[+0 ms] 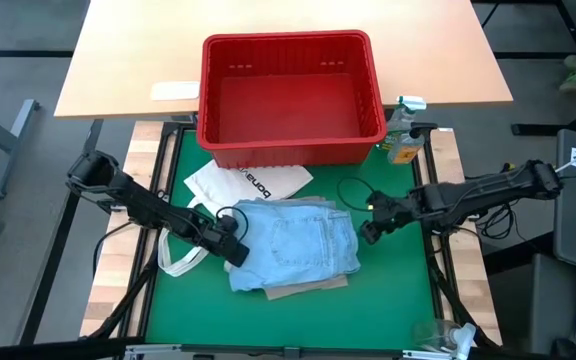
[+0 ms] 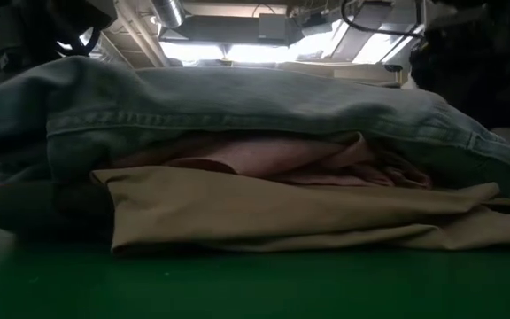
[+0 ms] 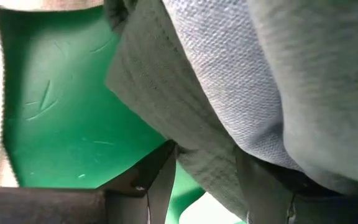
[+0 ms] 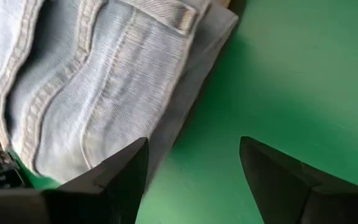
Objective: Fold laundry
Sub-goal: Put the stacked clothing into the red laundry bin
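By the light blue jeans at their left edge, my left gripper is part open around grey-green cloth mid-mat; my right gripper hangs spread beside them. Low down, jeans top pink top and beige trousers.

Green mat carries beige trousers under pile, white tote bag.
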